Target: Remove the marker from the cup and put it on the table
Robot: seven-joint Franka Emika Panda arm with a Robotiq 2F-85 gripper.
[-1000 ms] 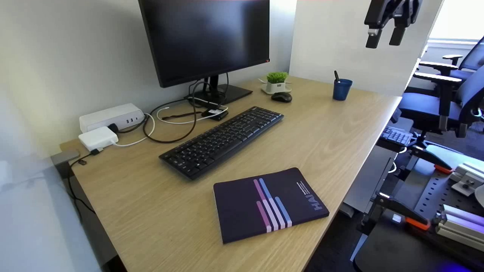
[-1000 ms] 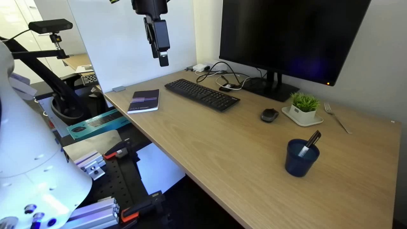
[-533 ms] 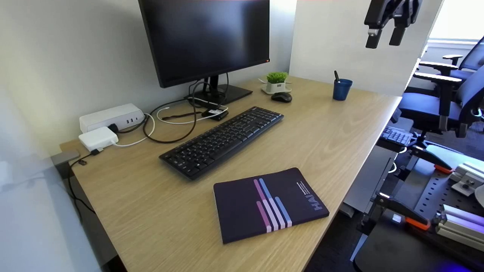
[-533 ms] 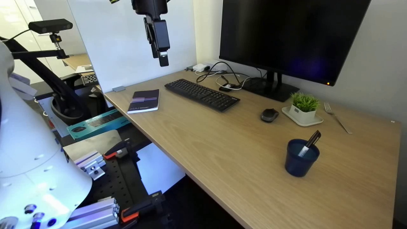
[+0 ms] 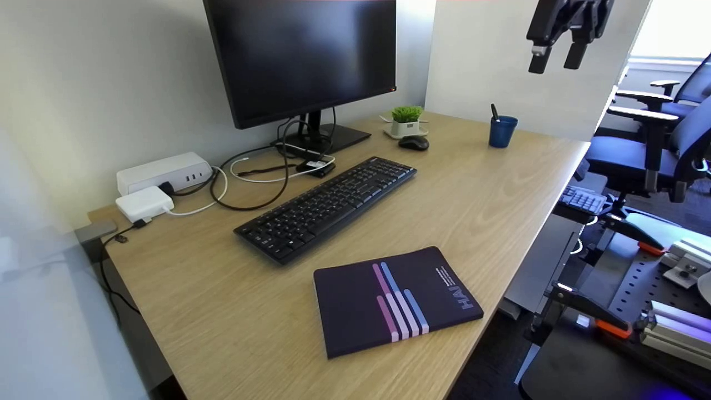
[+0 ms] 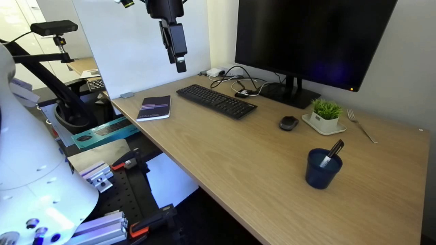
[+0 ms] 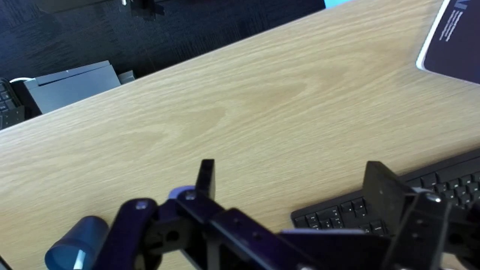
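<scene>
A light wood table (image 6: 238, 163) filled much of both exterior views, with a black monitor (image 5: 311, 61) standing on it. A black keyboard (image 5: 328, 208) lay at an angle in front of the monitor, and a dark notebook (image 5: 397, 300) with pink and blue stripes rested near the keyboard. A robot gripper (image 7: 290, 172) hung above the table, its jaws spread wide in the wrist view. A potted green plant (image 6: 325, 114) sat on a white dish (image 6: 311, 123), and a dark blue cup (image 6: 318, 177) stood upright on the table, well apart from the gripper. A fork (image 6: 362, 127) and a black mouse (image 6: 288, 123) lay near the dish, on opposite sides of it. The marker (image 6: 332, 153) leaned tilted in the cup, its dark end sticking up past the rim in both exterior views and its whitish section reaching down inside.
</scene>
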